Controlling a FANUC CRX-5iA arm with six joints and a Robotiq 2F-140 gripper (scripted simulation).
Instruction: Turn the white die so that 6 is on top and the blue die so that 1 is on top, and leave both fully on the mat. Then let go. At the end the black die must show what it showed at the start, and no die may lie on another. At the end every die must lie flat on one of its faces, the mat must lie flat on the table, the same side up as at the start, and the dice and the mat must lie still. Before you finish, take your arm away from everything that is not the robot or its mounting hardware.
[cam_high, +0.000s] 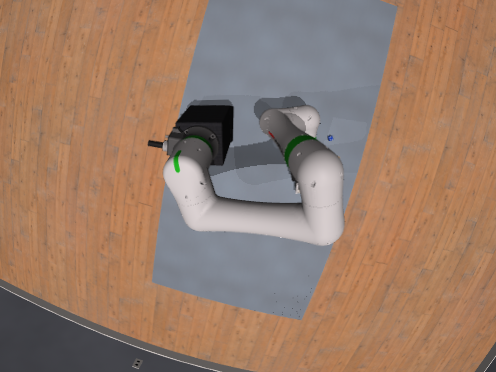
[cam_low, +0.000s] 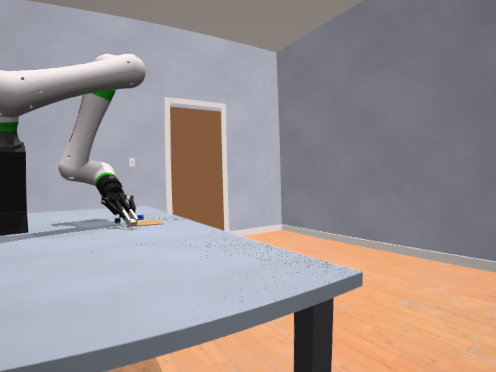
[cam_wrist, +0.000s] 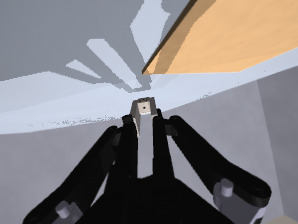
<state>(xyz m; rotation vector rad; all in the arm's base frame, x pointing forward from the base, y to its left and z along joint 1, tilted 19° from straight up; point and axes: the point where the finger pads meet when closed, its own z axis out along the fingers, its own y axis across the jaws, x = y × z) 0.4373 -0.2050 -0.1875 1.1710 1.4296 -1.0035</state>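
Observation:
My gripper (cam_low: 131, 220) is shut on the white die (cam_wrist: 143, 109), which sits between the fingertips with a one-pip face toward the wrist camera. The gripper is tilted and low over the table, just beside the near edge of the tan mat (cam_low: 150, 222). In the wrist view the mat (cam_wrist: 225, 40) fills the upper right, just beyond the die. The blue die (cam_high: 330, 137) (cam_low: 140, 217) lies close behind the gripper. The arm hides the black die and most of the mat in the overhead view.
The robot's black base (cam_high: 207, 130) stands on the grey table (cam_high: 270, 150) to the left of the mat. The table's right edge runs close to the mat, with wooden floor beyond it.

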